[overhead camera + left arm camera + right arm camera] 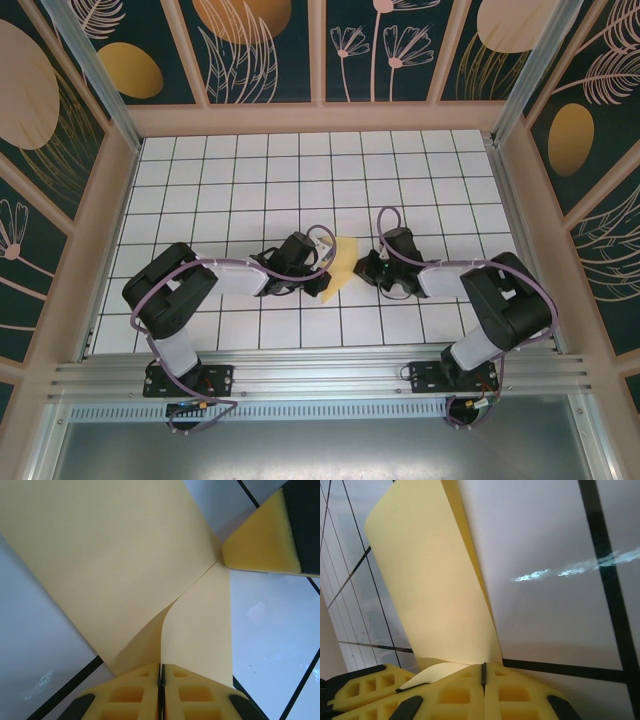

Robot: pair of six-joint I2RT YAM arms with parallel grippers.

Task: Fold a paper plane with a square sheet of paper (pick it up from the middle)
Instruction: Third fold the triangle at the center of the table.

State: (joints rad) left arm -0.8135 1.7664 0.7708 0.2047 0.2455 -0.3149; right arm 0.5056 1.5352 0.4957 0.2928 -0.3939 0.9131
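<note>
The square sheet of paper (343, 262) is pale yellow and lies bent between my two grippers on the middle of the white grid table (300, 170). My left gripper (323, 258) is shut on one edge of it. In the left wrist view the sheet (110, 555) spreads from the closed jaws (161, 669) and folds along a curved crease. My right gripper (363, 268) is shut on the opposite side; its fingertip (260, 540) pinches the paper's far point. In the right wrist view the sheet (430, 580) stretches away from the closed jaws (483, 669), with the left gripper's fingers (365, 692) at the lower left.
Both arms reach inward from their bases on the aluminium rail (320, 378) at the near edge. Patterned walls (320, 50) with beige frames enclose the table at the back and on both sides. Bare tiles lie behind and beside the grippers.
</note>
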